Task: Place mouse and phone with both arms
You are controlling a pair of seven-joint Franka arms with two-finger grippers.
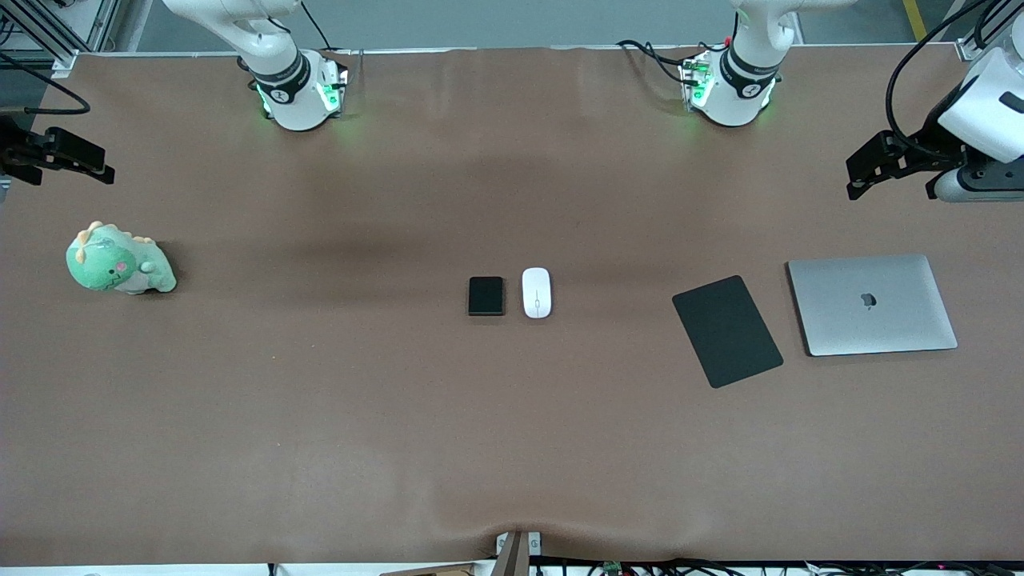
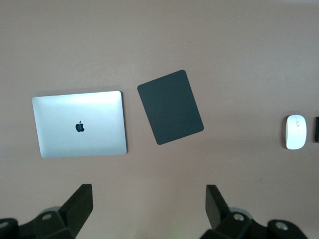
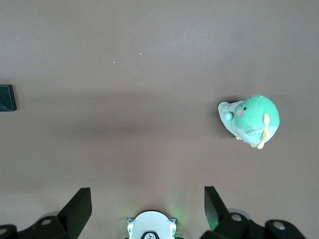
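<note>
Both grippers raised, jaws spread, nothing held.

My left gripper (image 1: 892,172) hangs with jaws apart above the desk (image 1: 512,448) at the left arm's end, near the edge along which the bases stand; its fingers (image 2: 77,204) frame bare surface. My right gripper (image 1: 76,164) hangs likewise open at the right arm's end, fingers (image 3: 77,206) empty. The mouse (image 1: 537,293) and the phone (image 1: 486,296) lie just beside each other at the desk's centre, apart, the phone toward the right arm's end. The black mat (image 1: 726,330) and closed silver laptop (image 1: 872,304) lie toward the left arm's end; the green plush dinosaur (image 1: 118,260) sits near the right arm's end edge.
</note>
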